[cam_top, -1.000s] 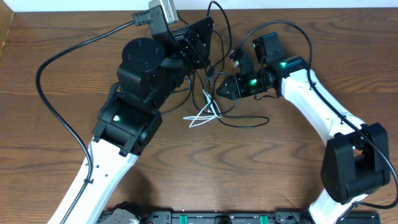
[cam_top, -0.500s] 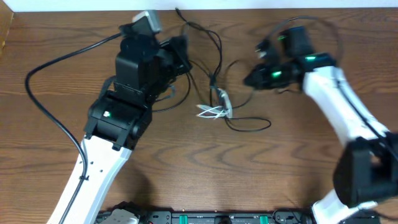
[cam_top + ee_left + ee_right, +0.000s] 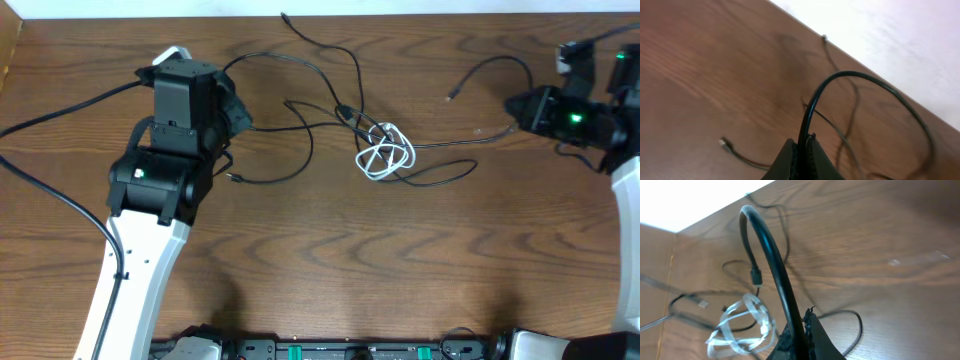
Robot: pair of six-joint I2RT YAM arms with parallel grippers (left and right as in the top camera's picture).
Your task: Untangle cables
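Observation:
Thin black cables [image 3: 310,130] run across the middle of the wooden table, knotted around a white cable coil [image 3: 385,155]. My left gripper [image 3: 237,116] is at the left, shut on a black cable [image 3: 812,100] that arcs up from the jaws [image 3: 803,146] in the left wrist view. My right gripper [image 3: 515,106] is at the far right, shut on another black cable [image 3: 767,245], which rises from its jaws [image 3: 801,325]. The white coil [image 3: 742,327] lies to the left in the right wrist view. A loose plug end [image 3: 723,143] lies on the wood.
A thick black arm cable [image 3: 70,105] loops across the left of the table. A free cable end [image 3: 452,97] lies at the back right, another [image 3: 284,16] near the far edge. The table's far edge meets a white wall [image 3: 900,40].
Both arms have pulled apart, the left one leftward and the right one far right. The cables are stretched out between them, and the white coil has shifted right.

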